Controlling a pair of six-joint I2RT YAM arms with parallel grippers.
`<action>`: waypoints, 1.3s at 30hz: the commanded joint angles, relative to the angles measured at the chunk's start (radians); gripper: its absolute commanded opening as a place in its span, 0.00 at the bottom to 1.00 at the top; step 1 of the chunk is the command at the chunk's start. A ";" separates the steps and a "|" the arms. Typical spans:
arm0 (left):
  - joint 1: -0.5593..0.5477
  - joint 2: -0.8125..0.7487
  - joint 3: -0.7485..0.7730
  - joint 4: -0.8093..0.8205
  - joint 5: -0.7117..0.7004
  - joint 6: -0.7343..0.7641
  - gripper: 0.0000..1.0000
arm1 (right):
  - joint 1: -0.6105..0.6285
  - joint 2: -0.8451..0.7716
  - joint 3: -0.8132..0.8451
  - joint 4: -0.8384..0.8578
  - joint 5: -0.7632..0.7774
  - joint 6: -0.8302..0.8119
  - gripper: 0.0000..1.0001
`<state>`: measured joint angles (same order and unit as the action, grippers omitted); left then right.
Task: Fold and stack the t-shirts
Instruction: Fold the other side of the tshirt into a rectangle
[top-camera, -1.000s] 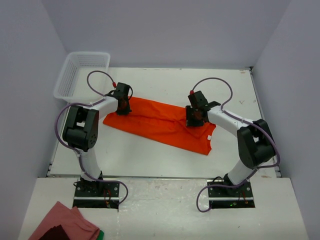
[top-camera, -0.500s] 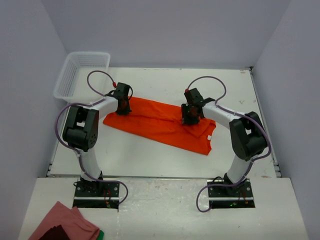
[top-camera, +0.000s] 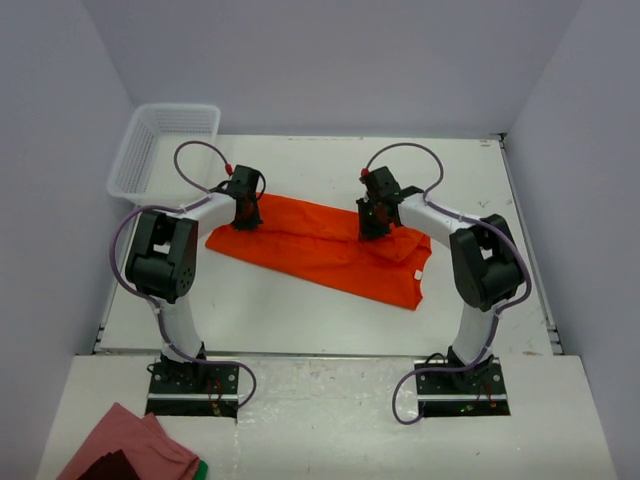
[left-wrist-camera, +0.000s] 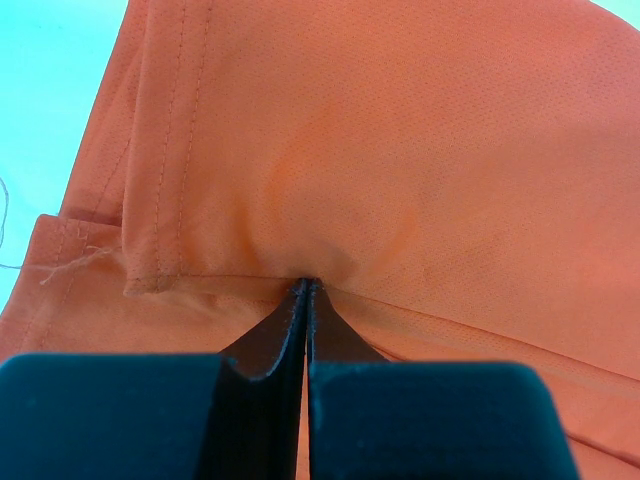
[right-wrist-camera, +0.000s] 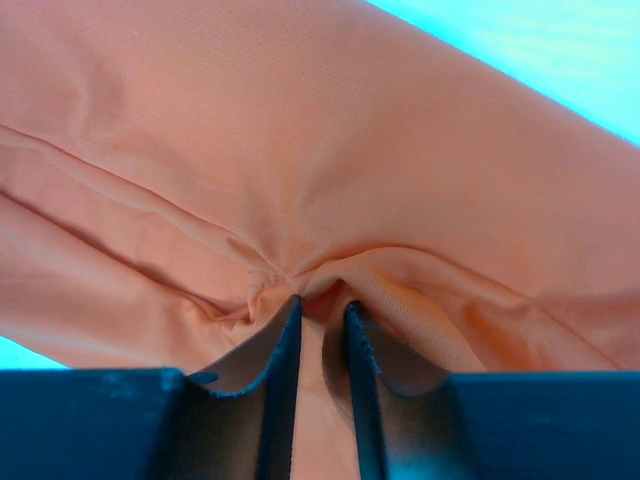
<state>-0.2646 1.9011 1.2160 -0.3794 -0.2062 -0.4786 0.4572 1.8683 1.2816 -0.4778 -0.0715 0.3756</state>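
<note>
Fabric of the orange-red t-shirt (top-camera: 320, 250) lies flat on the table (top-camera: 300, 320) as a long band. Its long axis slants from the end near the white basket (top-camera: 165, 140) to the end well away from it, drawing closer to the arm bases as it goes.

The left gripper (top-camera: 247, 212) sits at the shirt end nearest the basket, on the crease along the band's middle. Its jaws are pressed together, and the wrist view shows them nipping a small pucker of cloth just beside a stitched hem. The right gripper (top-camera: 372, 222) stands on the same crease, farther from the basket and short of the shirt's other end. Its jaws stand a narrow slot apart with a ridge of fabric gathered into it. Creases run into that slot from both sides, so it looks clenched on a fold, though how firmly cannot be told from this angle.

From both grippers the shirt lies on both sides, away from the bases and toward them. Judging by this, the coming fold turns on the crease along the band's middle, each arm taking its own end.
</note>
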 joint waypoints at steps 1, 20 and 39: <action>-0.004 0.013 0.028 0.022 -0.027 0.017 0.00 | -0.002 0.014 0.065 0.013 -0.027 -0.027 0.15; -0.002 0.056 0.042 0.028 -0.022 0.011 0.00 | 0.107 -0.360 -0.312 0.045 0.070 0.039 0.31; -0.002 0.047 0.039 0.022 -0.029 0.018 0.00 | 0.078 -0.135 -0.168 0.070 0.105 0.097 0.36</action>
<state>-0.2646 1.9320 1.2495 -0.3676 -0.2173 -0.4759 0.5514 1.7123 1.0771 -0.4450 0.0128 0.4446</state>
